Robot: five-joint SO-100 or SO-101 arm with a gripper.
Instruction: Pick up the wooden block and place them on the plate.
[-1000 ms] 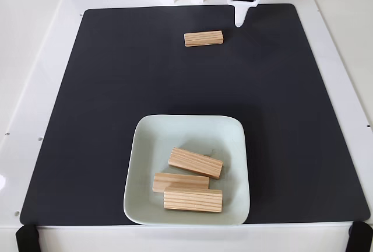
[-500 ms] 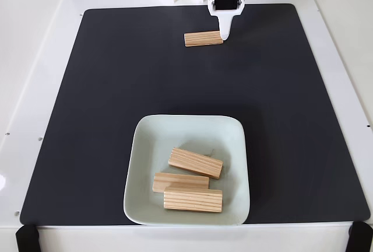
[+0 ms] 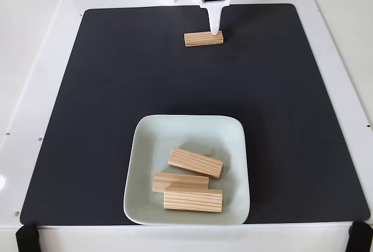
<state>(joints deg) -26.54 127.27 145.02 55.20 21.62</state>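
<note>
1. Nearest in the fixed view, the squarish pale mint-white plate (image 3: 145, 147) with rounded corners and a raised rim sits on a black mat (image 3: 87, 118), slightly left of the mat's centre line.
2. Three small rectangular bars of pale striped wood lie inside the plate: the nearest block (image 3: 193, 199), one just behind it to the left (image 3: 178, 180), and a tilted one (image 3: 195, 163) farther back.
3. The mat covers most of a white counter (image 3: 29, 88).
4. At the far side, a fourth wooden block (image 3: 200, 39) lies alone on the mat.
5. The white pincer (image 3: 214, 29) points down, its tip over this block's right part; whether its jaws are spread or pressed together cannot be told.
</note>
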